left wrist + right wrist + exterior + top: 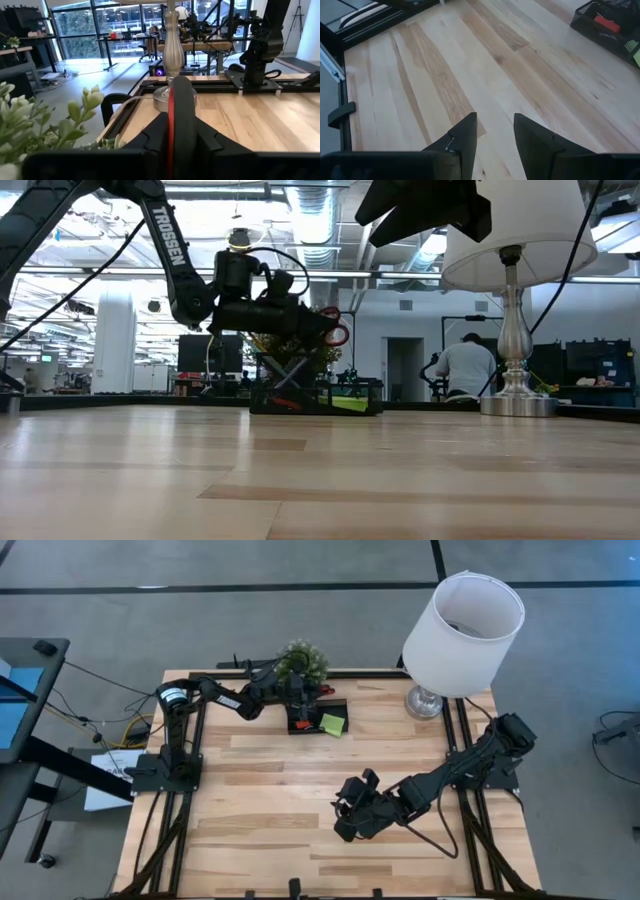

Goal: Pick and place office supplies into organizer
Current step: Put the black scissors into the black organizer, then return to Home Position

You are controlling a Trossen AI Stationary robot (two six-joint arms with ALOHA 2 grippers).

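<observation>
The black organizer (318, 718) stands at the table's far middle, in front of a potted plant (303, 660). A lime-green sticky-note square (333, 724) and a small red piece (303, 725) lie in it. My left gripper (318, 328) hovers level just above the organizer, shut on red-handled scissors (336, 332). My right gripper (345, 808) hangs open over bare wood in the table's near middle, touching nothing. In the right wrist view its fingers (465, 135) stand apart, and the organizer (600, 20) lies far ahead. My left gripper pinches the scissors between its two fingers, at the handle end. The red-and-black handle (175, 112) stands edge-on between the fingers (205, 142) and sticks out past their tips. The fingers lie level, pointing toward the table's right edge. The scissors hang down into the organizer.
A white-shaded lamp (460, 630) on a silver base (424, 702) stands at the far right, to the right of the organizer. The plant's leaves (30, 125) are close beside my left gripper. Open wood (260, 800) spreads over the near half of the table.
</observation>
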